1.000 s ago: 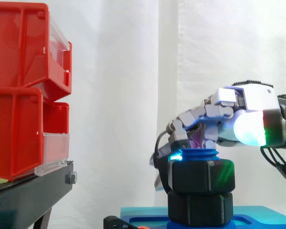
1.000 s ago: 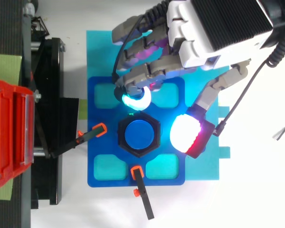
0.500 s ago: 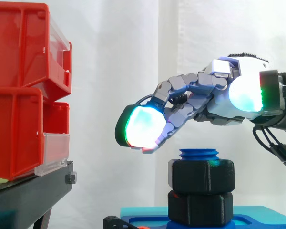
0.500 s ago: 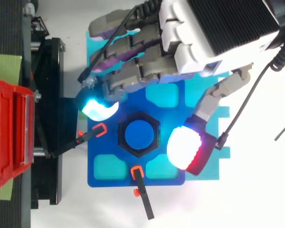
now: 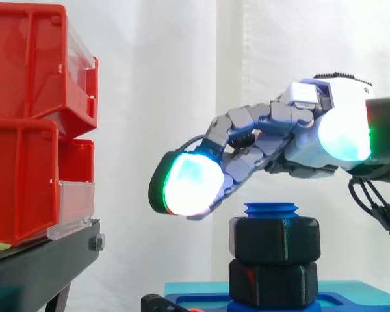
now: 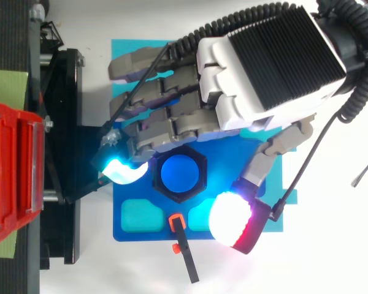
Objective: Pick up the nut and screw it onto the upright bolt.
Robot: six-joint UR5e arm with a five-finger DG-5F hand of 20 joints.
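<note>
Side view: my fingers (image 5: 250, 120) hang spread and empty above the nut (image 5: 274, 239), which sits on the blue bolt (image 5: 271, 210). Coming down off-centre, my pads (image 5: 188, 183) could slip on its flats and back it off.

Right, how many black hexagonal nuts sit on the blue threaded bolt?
2. Stacked on the blue threaded bolt: upper black hexagonal nut just below its tip, lower black hexagonal nut directly beneath.

The hand (image 6: 264, 67) hangs over the blue plate (image 6: 153, 229), its fingers (image 6: 159, 131) stretched out and holding nothing. The black nut (image 6: 181, 197) rings the blue bolt (image 6: 181, 173), just beside a glowing fingertip.
</note>
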